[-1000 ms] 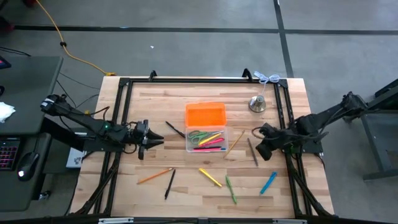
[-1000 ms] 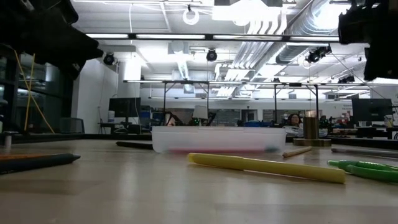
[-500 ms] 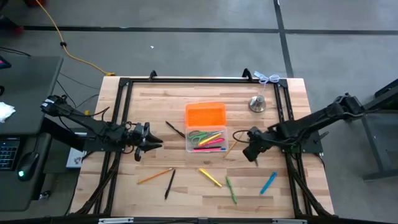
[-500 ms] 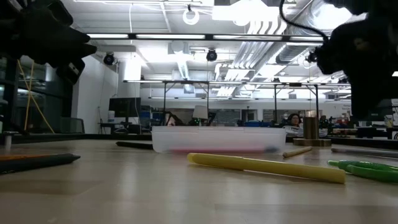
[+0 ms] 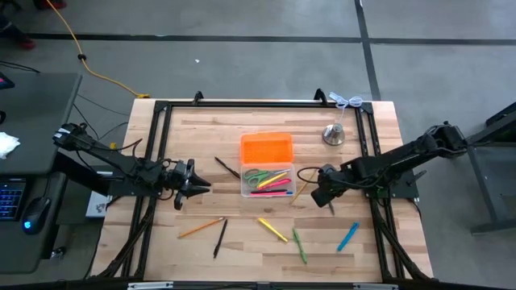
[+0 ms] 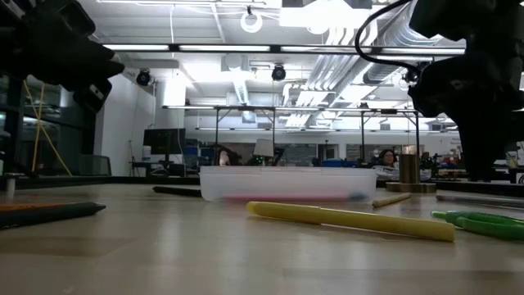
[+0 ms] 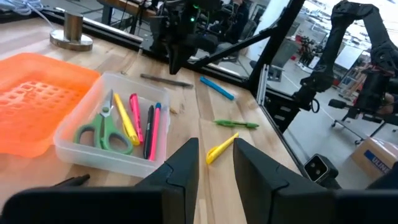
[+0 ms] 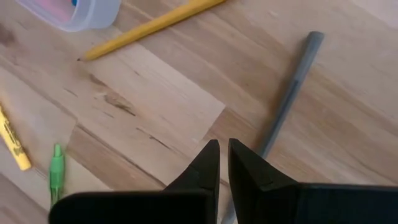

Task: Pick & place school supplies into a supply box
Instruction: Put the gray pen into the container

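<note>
The supply box [image 5: 268, 181] is open, its orange lid [image 5: 266, 149] laid back toward the far edge. Green-handled scissors [image 7: 106, 130] and yellow, black and pink pens lie inside it. Loose supplies on the wood: a yellow pencil [image 8: 149, 28], a grey pen [image 8: 292, 87], a yellow marker [image 5: 272, 229], a green pen [image 5: 299, 246], a blue pen [image 5: 347, 237], an orange pencil [image 5: 201, 227] and two black pens. My right gripper [image 8: 224, 155] is shut and points steeply down over the grey pen, right of the box. My left gripper [image 7: 214, 162] is open and level, left of the box.
A silver bell [image 5: 334, 134] stands at the far right, behind the box. A black metal frame [image 5: 242, 105] runs along the table's far and side edges. Bare wood lies between the box and the near-edge pens.
My right gripper has come down and moved toward the table's left, closer to the box, tipping to point more steeply down at the wood by the grey pen. It has stayed shut. No supply has moved.
</note>
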`<state>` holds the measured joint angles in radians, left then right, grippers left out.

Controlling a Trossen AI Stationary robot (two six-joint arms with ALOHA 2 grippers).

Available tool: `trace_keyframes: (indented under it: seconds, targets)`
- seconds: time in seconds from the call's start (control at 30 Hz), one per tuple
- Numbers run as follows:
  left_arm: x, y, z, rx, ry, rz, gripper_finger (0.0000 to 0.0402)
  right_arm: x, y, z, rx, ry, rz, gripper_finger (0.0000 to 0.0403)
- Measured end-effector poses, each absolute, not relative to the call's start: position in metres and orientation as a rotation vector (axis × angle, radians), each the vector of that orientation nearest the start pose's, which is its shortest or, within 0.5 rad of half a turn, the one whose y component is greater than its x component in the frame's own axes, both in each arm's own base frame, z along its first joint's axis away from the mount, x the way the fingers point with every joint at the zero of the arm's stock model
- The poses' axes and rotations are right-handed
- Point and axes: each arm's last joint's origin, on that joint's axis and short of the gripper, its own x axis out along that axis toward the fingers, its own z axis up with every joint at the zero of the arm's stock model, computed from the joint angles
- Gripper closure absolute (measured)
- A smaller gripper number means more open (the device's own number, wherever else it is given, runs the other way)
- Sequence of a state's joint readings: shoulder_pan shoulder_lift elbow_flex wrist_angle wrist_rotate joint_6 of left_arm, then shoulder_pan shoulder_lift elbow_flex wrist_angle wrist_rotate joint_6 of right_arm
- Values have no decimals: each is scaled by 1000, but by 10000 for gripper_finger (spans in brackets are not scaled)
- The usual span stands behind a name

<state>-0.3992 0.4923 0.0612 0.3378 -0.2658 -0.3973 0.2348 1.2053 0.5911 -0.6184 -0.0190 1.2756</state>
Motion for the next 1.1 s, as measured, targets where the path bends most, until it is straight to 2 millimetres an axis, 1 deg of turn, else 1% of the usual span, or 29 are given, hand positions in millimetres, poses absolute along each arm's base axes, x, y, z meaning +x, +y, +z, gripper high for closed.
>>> trace_keyframes:
  seconds: [0.27,0.43,0.53,0.67,0.97,1.1]
  targets:
    - [123,-44,172,-366,112,-112,273,184,44,166,952,1185,-616,391]
    - [123,-44,173,-365,97,-131,273,179,42,164,934,1204,-682,391]
    - [123,-45,176,-349,73,-165,273,179,42,164,921,1191,-699,391]
    - [124,-44,177,-333,63,-162,273,181,41,165,940,1158,-720,391]
    - [130,-24,177,-342,74,-202,273,181,42,165,968,1145,-735,391]
    - [130,-16,177,-349,84,-254,273,181,42,165,994,1157,-733,391]
